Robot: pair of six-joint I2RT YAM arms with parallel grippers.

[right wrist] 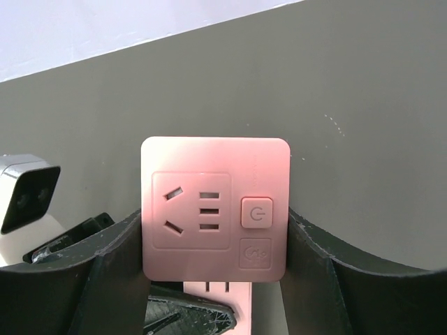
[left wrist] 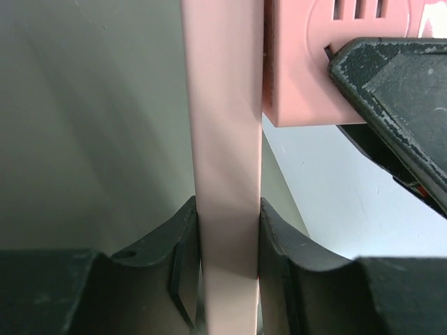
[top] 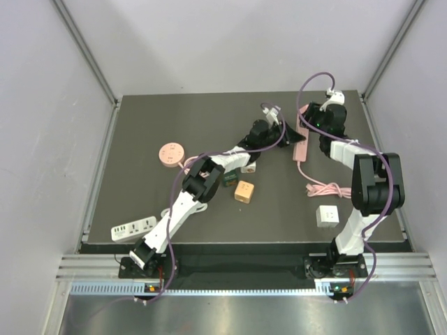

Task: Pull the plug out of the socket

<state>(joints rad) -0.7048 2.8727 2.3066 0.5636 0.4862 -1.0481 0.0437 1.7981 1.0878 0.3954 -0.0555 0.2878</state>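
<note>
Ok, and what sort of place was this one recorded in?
Probably a lab robot cell: a dark grey tabletop walled by plain white panels, a ribbed aluminium rail along the near edge, and a long pink power strip as the workpiece.

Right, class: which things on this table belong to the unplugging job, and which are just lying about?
In the job: pink power strip, clamped by the left gripper; pink square plug, between the fingers of the right gripper.

Lying about: round pink socket, white power strip, white cube, orange cube.
</note>
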